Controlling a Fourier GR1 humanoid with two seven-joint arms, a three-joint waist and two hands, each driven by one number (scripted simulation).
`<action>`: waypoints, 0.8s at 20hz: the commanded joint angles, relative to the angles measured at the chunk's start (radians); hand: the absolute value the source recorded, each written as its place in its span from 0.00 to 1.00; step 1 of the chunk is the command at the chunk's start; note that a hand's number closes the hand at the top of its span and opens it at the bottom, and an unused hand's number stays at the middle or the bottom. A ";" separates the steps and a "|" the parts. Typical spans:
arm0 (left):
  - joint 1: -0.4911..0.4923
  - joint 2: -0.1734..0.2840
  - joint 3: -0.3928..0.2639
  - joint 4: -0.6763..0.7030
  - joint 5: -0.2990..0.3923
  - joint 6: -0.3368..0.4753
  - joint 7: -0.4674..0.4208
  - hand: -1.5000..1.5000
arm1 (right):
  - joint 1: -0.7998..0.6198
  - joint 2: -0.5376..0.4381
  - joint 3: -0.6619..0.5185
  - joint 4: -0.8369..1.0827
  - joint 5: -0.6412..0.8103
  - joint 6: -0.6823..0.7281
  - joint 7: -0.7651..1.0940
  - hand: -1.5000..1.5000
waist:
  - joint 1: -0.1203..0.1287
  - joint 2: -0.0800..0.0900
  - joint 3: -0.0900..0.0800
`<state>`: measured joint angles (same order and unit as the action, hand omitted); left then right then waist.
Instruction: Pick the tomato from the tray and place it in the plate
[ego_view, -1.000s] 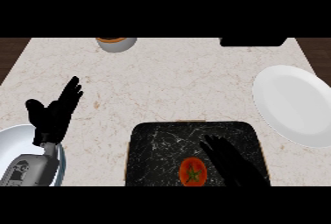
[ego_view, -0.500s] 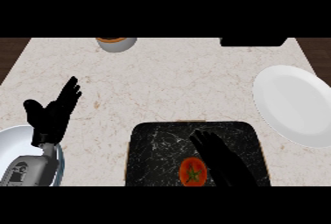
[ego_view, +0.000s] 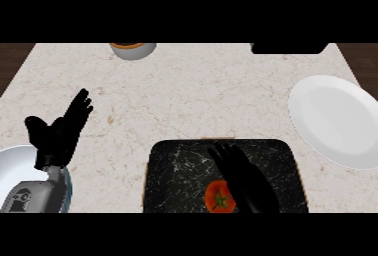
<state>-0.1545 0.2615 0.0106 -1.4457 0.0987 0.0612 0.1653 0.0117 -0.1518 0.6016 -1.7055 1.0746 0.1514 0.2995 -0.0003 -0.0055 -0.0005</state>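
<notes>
Over the dark tray (ego_view: 177, 165) at the near edge, the right hand (ego_view: 247, 180) has slid leftward across the last second, so its straight, spread fingers now lie just beside the tomato (ego_view: 218, 196), holding nothing. The tomato sits where it was, in the tray's near part. That puts a grasp within reach, I judge; the white plate (ego_view: 336, 120) waits far right. At left, the left hand (ego_view: 59, 132) rests open, fingers up.

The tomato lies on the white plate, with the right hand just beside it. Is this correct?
Not quite. In the head view the tomato lies on the dark tray, not on the white plate, which holds nothing. The right hand is indeed just beside it.
</notes>
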 joint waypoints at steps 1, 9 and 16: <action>0.005 0.026 0.033 -0.028 0.000 -0.024 0.040 0.50 | -0.013 0.021 0.009 0.042 0.007 0.053 -0.001 0.00 | 0.002 0.005 0.001; -0.028 0.012 0.064 0.032 0.001 -0.046 0.030 0.50 | 0.016 0.027 0.090 -0.014 0.051 0.080 -0.052 1.00 | -0.001 0.004 0.000; 0.034 -0.011 0.026 -0.005 -0.024 -0.049 -0.003 0.50 | 0.082 -0.147 0.018 0.055 -0.087 0.025 -0.357 1.00 | 0.004 0.005 0.002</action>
<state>-0.1622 0.2513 0.0463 -1.4283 0.0772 0.0230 0.1633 0.0220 -0.1892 0.6296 -1.6935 1.0696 0.1943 0.1123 -0.0020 -0.0150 -0.0095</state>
